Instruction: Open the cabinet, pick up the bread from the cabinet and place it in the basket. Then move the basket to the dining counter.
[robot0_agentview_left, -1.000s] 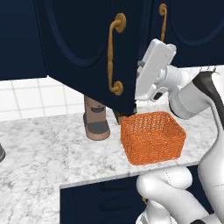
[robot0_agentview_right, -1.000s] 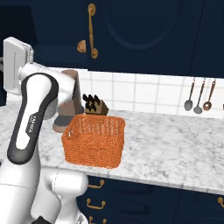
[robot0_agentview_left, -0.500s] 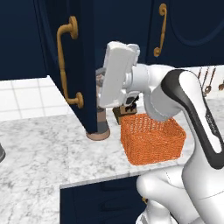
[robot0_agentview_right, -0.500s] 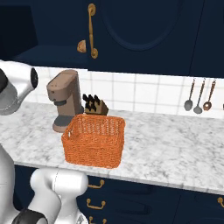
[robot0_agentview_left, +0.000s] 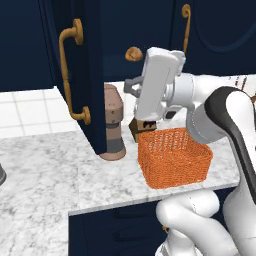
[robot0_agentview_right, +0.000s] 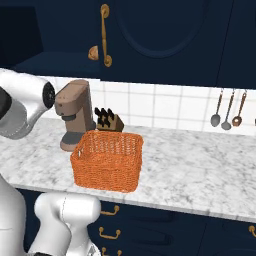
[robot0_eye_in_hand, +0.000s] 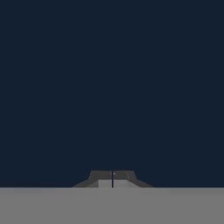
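One bread roll, one basket, one door swung open.
Cabinet (robot0_agentview_left: 80, 75) open; bread (robot0_agentview_left: 133, 53) inside; basket (robot0_agentview_left: 173, 156) on worktop; gripper (robot0_eye_in_hand: 112, 178) clenched, empty.

Both base views (flanking) share basket (robot0_agentview_left: 174, 157).

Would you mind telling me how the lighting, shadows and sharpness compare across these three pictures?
Left base view: even, flat rendered light, no glare; the orange woven-mesh basket casts a faint shadow on the marble worktop. Right base view: equally soft light, and the dark navy wall cabinet interior at upper left is deep in shadow. Hand view: nearly uniform dark navy, no detail; the gripper tips look slightly soft.
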